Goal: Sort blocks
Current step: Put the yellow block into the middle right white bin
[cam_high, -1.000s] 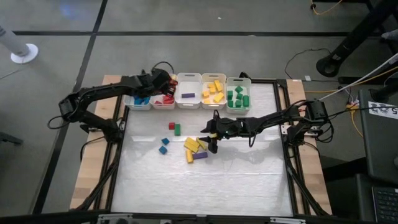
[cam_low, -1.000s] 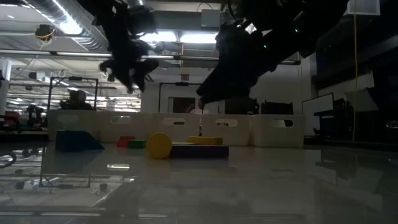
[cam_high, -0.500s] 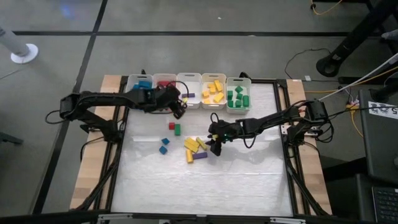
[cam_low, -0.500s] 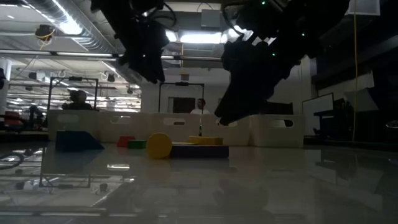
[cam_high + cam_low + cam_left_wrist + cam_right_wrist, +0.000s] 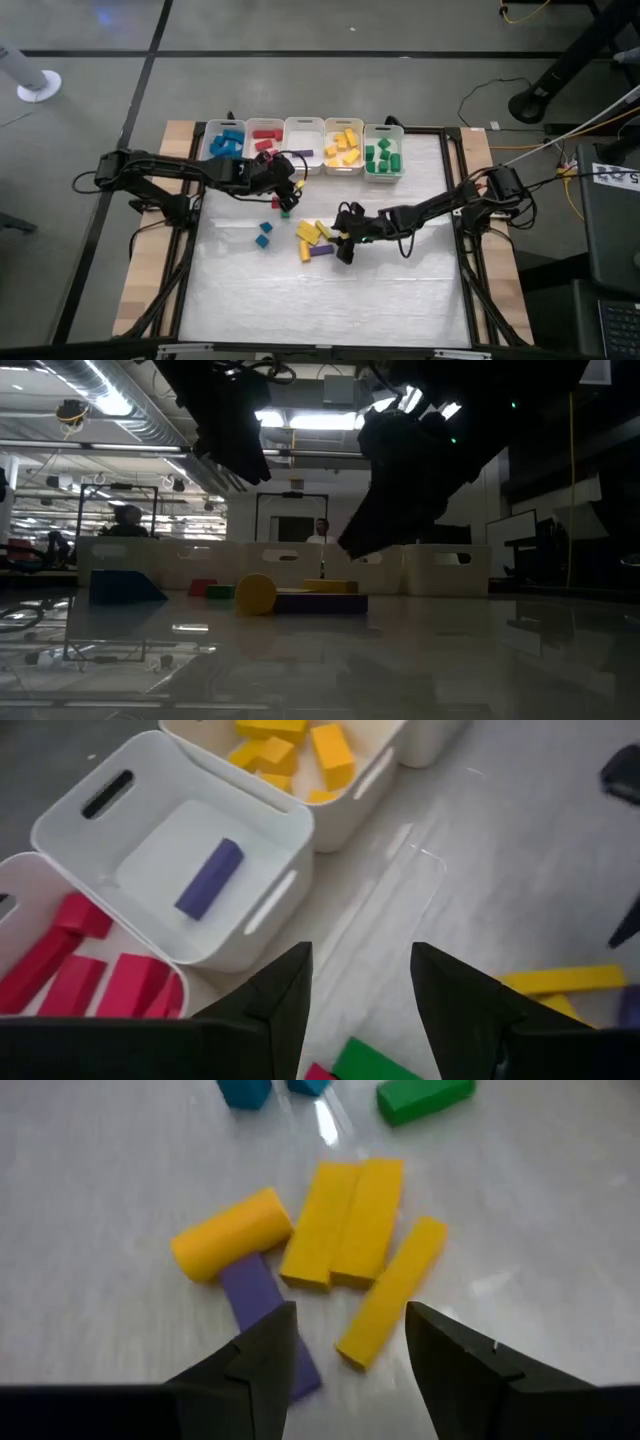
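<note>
High view: five white bins (image 5: 303,145) along the far table edge; loose blocks (image 5: 315,238) mid-table. Left wrist view: left gripper (image 5: 358,1010) parted, empty, above a green block (image 5: 372,1060). Right wrist view: right gripper (image 5: 350,1350) parted, empty, over four yellow blocks (image 5: 343,1225) and one purple block (image 5: 262,1305).

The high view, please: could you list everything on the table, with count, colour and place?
Bins: five, white, in a row along the table's far edge.
Binned blocks: blue, red, one purple, yellow, green, one colour per bin, left to right.
Loose blocks: one red and one green side by side; two blue nearer; a yellow cluster with one purple bar.
Left tool: open, empty, above the red and green pair.
Right tool: open, empty, beside the yellow cluster.
</note>
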Controlling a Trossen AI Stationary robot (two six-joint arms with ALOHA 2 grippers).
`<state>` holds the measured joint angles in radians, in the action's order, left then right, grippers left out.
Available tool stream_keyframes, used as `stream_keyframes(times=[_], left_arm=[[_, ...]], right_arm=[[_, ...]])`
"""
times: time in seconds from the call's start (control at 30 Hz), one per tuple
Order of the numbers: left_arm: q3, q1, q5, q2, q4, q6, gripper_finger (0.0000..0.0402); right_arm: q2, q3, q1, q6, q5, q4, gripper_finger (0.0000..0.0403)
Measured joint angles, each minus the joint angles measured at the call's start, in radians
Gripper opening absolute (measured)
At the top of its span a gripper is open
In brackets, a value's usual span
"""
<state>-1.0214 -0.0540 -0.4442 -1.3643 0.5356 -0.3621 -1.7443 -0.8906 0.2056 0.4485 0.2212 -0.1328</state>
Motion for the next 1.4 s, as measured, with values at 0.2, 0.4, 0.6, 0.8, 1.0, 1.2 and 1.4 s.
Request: stream_keyframes(times=[0.2, 0.4, 0.6, 0.8, 1.0, 1.2, 1.4], left_arm=[[0.0, 0.06, 0.0, 0.0, 0.008, -0.005, 0.0159], [0.0, 0.124, 0.0, 0.0, 0.007, -0.005, 0.0159], [0.0, 0.191, 0.0, 0.0, 0.013, -0.005, 0.0159], [0.0, 0.265, 0.001, 0.0, 0.13, -0.063, 0.0159], [0.0, 0.326, 0.0, 0.0, 0.308, -0.353, 0.0159], [0.0, 0.39, 0.008, 0.0, 0.458, -0.611, 0.0159], [0.0, 0.445, 0.009, 0.0, 0.47, -0.7, 0.0159]], right_arm=[[-0.058, 0.0, 0.004, 0.032, 0.015, -0.034, 0.0188], [-0.114, -0.001, 0.004, 0.034, 0.047, -0.078, 0.0188], [-0.142, 0.0, 0.004, 0.046, 0.095, -0.073, 0.0182], [-0.142, 0.0, 0.004, 0.045, 0.111, -0.094, 0.011], [-0.133, 0.0, -0.005, -0.004, 0.108, -0.099, 0.0055], [-0.079, -0.041, -0.04, -0.083, 0.101, -0.025, 0.0055], [-0.021, -0.151, -0.11, -0.271, 0.149, 0.159, 0.0073]])
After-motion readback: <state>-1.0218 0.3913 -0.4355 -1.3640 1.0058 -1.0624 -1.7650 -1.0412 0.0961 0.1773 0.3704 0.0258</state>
